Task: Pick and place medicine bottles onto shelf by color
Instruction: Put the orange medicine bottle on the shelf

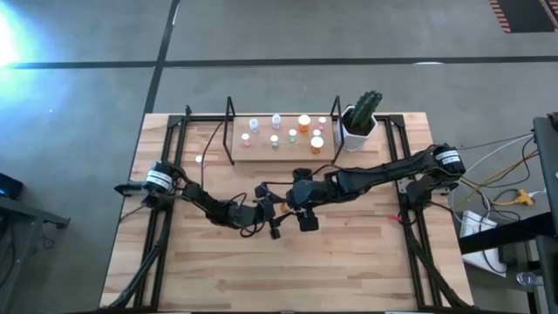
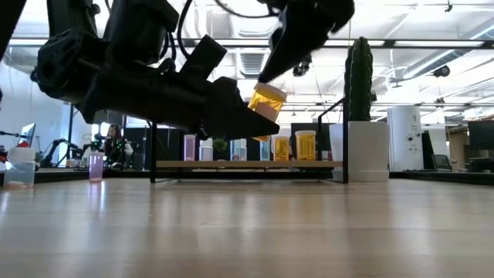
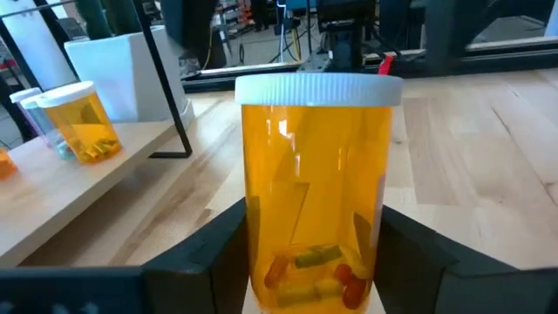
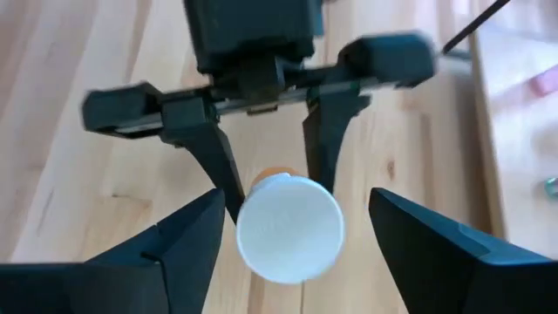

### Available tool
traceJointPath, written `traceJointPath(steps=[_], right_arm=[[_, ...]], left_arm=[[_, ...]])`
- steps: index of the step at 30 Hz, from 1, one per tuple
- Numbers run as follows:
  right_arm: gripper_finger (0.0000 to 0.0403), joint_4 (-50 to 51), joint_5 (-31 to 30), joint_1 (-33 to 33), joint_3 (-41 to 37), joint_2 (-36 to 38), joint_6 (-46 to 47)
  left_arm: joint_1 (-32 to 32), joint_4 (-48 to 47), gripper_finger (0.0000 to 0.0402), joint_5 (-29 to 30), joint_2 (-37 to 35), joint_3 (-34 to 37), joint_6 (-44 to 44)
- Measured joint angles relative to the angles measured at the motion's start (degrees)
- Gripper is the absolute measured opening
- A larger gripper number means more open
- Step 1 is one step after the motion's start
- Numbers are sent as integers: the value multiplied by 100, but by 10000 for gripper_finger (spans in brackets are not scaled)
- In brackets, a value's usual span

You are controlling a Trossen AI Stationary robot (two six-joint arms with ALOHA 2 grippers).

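Note:
An orange medicine bottle (image 3: pixel 314 174) with a white cap and pills inside hangs above the middle of the table, with my left gripper (image 3: pixel 314 270) shut on it. My right gripper (image 4: pixel 292 253) hovers above it, open. Its fingers stand on either side of the white cap (image 4: pixel 289 228) without touching it. The low view shows the bottle (image 2: pixel 266 104) well above the tabletop. The shelf (image 1: pixel 279 150) stands at the far middle, and several bottles stand on its board. My left gripper pinches the bottle's lower body (image 3: pixel 257 253) between its two fingers, one on each side. The fingers reach in almost level from the table's left. The bottle is lifted clear of the table with its cap up, slightly tilted in the low view.
A white pot with a green cactus (image 1: pixel 359 122) stands just right of the shelf. A small pink bottle (image 2: pixel 96 166) stands on the table left of the shelf. Black rails (image 1: pixel 166 174) run along both sides. Bare wood lies toward the near edge.

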State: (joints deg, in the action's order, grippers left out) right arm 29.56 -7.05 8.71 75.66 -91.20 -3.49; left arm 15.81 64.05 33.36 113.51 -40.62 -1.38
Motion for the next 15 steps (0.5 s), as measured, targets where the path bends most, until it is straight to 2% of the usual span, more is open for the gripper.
traceJointPath(steps=[4, 7, 12, 15], right_arm=[[277, 15, 0, 0, -23, 370, 0], [278, 6, 0, 0, -298, 755, 97], [278, -803, -3, -11, -1612, 1506, 471], [278, -2140, 0, -13, -2722, 1916, 679]], left_arm=[[0, 236, 181, 4, 0, 167, 108], [4, 938, 181, 7, 0, 487, 118], [31, 2478, 182, -15, 0, 1131, 78], [31, 2563, 182, -147, -33, 1302, 83]])
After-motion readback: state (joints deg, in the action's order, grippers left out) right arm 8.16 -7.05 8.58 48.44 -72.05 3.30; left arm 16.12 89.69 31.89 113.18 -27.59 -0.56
